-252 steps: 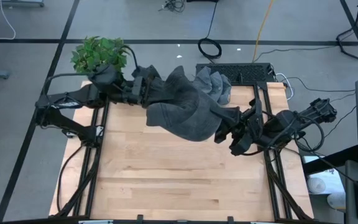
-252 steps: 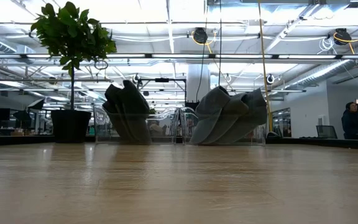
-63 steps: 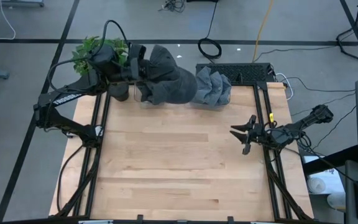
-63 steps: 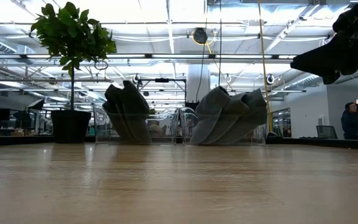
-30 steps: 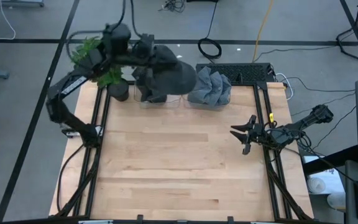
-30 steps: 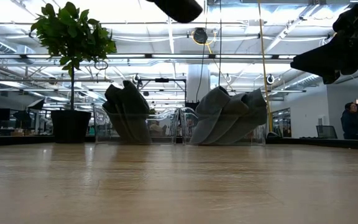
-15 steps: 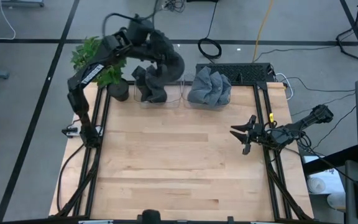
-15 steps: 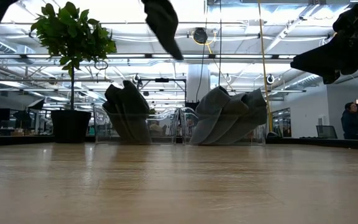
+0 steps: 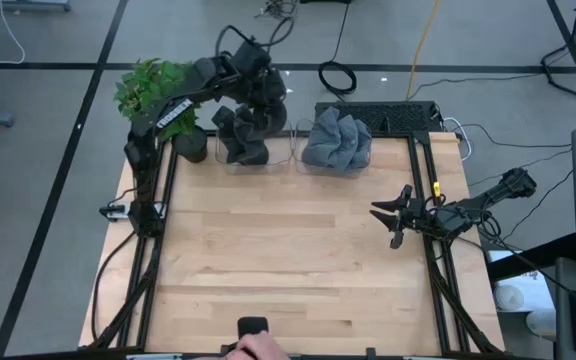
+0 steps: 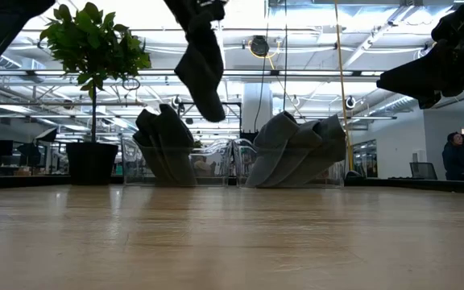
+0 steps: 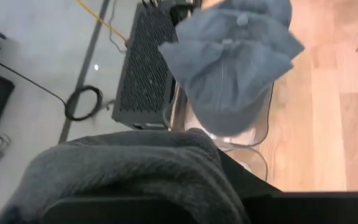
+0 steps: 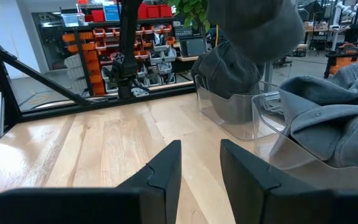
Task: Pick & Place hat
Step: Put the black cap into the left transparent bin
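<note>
A dark grey hat [image 9: 265, 100] hangs from my left gripper [image 9: 252, 74], which is shut on it, high over the far left of the table. In the low view the hat [image 10: 200, 68] dangles above the left clear bin [image 10: 139, 165], where other dark hats [image 9: 242, 142] stand. Light grey hats [image 9: 336, 140] fill the bin beside it. My right gripper [image 9: 393, 215] waits open above the table's right side, holding nothing. My left gripper holds the hat by its upper end [image 10: 197, 14], coming at it from above. The cloth [image 11: 129, 174] covers the fingers in the left wrist view, so the hold itself is hidden. The hat hangs slack below the gripper, clear of the bin and the table.
A potted plant [image 9: 158, 88] stands at the far left corner beside the bins. A black box [image 9: 378, 115] sits behind the right bin. A person's hand [image 9: 260, 347] with a small dark object [image 9: 253, 326] shows at the near edge. The wooden tabletop [image 9: 288, 270] stretches between.
My left gripper has swung toward the far edge and come down over the left bin. The hat, spread wide under it a second ago, now hangs narrow and has dropped into the low view's sight. My right arm has moved down and toward the table's right side, and its gripper has opened.
</note>
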Robot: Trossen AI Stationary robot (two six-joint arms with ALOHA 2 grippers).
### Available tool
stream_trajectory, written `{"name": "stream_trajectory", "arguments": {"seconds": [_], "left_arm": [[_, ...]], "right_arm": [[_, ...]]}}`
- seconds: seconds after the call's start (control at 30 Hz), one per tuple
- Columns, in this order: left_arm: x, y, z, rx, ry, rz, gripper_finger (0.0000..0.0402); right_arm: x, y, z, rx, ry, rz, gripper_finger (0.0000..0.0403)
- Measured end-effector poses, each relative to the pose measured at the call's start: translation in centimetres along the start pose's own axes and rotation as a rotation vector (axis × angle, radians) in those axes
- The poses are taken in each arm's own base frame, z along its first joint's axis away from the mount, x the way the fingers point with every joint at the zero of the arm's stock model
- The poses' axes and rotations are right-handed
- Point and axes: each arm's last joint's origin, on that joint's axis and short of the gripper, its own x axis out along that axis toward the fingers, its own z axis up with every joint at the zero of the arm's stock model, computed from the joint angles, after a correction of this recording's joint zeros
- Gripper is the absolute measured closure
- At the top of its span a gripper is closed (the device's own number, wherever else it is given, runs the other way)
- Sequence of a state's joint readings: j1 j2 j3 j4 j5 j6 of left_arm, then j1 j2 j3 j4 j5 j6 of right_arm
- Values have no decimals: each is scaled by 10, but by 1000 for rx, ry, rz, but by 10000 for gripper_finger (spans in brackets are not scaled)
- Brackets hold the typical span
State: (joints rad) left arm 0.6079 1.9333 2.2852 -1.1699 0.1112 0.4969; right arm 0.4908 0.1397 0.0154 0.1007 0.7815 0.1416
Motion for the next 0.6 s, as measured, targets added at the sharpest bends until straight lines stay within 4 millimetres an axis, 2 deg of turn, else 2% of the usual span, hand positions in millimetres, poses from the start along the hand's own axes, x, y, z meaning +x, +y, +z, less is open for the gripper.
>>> {"name": "stream_trajectory", "arguments": {"seconds": [0.33, 0.6], "left_arm": [[37, -1, -11, -20, 122, -87, 399], [53, -3, -18, -47, 203, -108, 399]], "right_arm": [[0, 0, 0, 0, 0, 0, 305], [0, 0, 0, 0, 0, 0, 305]]}}
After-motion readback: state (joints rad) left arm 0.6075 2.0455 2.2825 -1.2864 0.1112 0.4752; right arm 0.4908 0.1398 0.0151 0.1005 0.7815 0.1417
